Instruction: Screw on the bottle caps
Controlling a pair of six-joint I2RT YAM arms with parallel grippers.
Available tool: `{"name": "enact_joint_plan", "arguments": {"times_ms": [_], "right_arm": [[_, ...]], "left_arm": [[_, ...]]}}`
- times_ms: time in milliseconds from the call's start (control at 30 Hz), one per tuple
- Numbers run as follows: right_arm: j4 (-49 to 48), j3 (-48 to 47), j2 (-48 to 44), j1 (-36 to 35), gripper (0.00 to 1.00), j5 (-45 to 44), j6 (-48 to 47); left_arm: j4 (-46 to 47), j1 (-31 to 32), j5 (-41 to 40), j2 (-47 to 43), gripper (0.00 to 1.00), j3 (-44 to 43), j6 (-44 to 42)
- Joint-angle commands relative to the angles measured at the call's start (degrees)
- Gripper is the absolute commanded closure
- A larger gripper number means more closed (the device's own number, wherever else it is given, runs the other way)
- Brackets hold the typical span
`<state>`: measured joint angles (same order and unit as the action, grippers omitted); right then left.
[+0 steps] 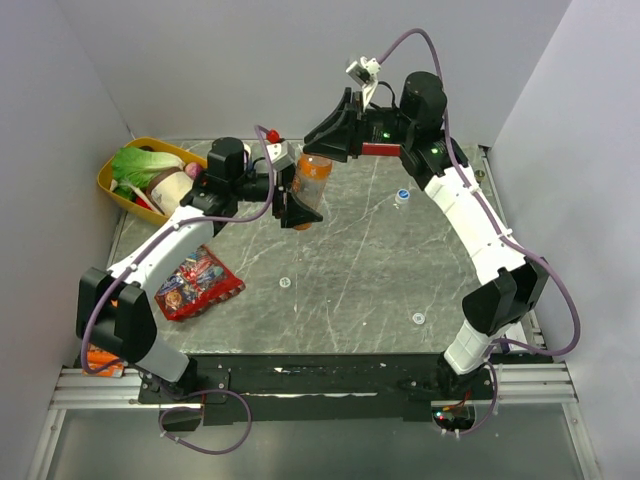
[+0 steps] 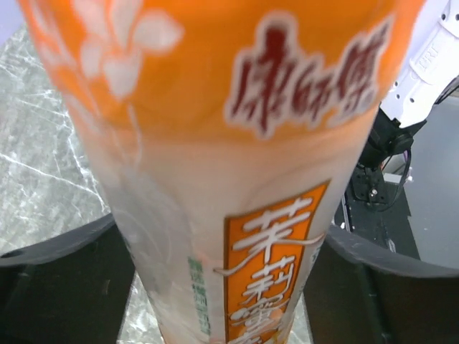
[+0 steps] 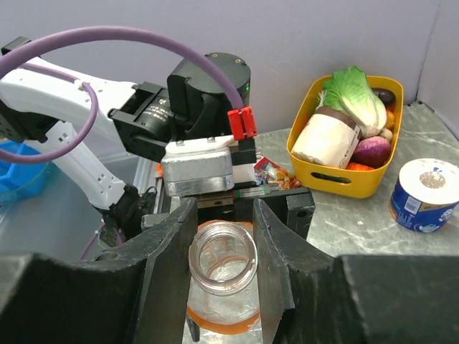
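Observation:
The bottle of orange drink (image 1: 312, 186) hangs tilted over the back of the table, between both arms. My right gripper (image 3: 222, 244) is shut on its open, capless neck (image 3: 223, 256), one finger on each side. My left gripper (image 1: 297, 212) is at the lower body, where its dark fingers (image 2: 64, 276) are still open on both sides of the orange label (image 2: 272, 265). Two white bottle caps (image 1: 286, 283) (image 1: 418, 319) lie loose on the table. A blue cap (image 1: 403, 194) sits on what looks like the small water bottle, to the right of the orange one.
A yellow basket (image 1: 112, 187) of vegetables stands at the back left, also in the right wrist view (image 3: 337, 175). A red snack packet (image 1: 197, 283) lies beside the left arm. A blue-and-white round container (image 3: 426, 195) stands near the basket. Walls close in the back and sides.

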<state>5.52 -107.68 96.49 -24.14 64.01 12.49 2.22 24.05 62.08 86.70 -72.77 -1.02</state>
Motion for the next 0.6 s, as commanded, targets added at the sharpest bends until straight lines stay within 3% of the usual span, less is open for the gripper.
{"name": "enact_joint_plan", "arguments": {"times_ms": [0,133,200,233,300,333,433,500,533,567], "right_arm": [[-1.48,-0.16,-1.21,-0.38,1.0,0.24,-0.54],[-1.21,-0.08,-1.3,-0.47,0.96,-0.11,-0.98],[-1.12,0.45,-1.56,-0.47,0.88,-0.02,-1.15],[-0.6,0.19,-1.74,-0.47,0.71,0.06,-1.5],[3.5,-1.91,-2.27,-0.03,0.54,-1.94,-5.45],[4.84,-2.62,-3.4,0.49,0.35,-3.87,-6.77],[6.87,-4.38,-6.73,4.09,0.05,-11.5,-8.8],[8.18,-4.12,-8.41,8.12,0.02,-12.07,-11.24],[10.89,-4.12,-9.47,9.01,0.02,-10.85,-14.04],[13.87,-4.29,-10.0,9.72,0.03,-11.27,-21.56]], "left_arm": [[-0.1,0.12,3.74,0.84,0.22,-3.51,-1.71],[0.59,0.12,4.01,1.28,0.31,-3.25,-1.18],[0.77,0.12,3.66,1.46,0.38,-3.08,-1.09],[0.16,0.12,3.4,1.37,0.4,-3.08,-1.88],[-1.16,0.03,2.08,1.37,0.46,-2.99,-3.11],[-2.03,0.03,1.64,0.94,0.49,-2.82,-4.33],[-8.17,-0.06,-1.43,-1.0,0.51,-1.77,-9.07],[-10.38,-0.32,-3.8,-3.45,0.57,-0.45,-11.19],[-12.05,-0.32,-6.68,-4.25,0.79,1.21,-12.85],[-12.58,-0.32,-8.28,-5.21,0.88,2.01,-13.31]]}}
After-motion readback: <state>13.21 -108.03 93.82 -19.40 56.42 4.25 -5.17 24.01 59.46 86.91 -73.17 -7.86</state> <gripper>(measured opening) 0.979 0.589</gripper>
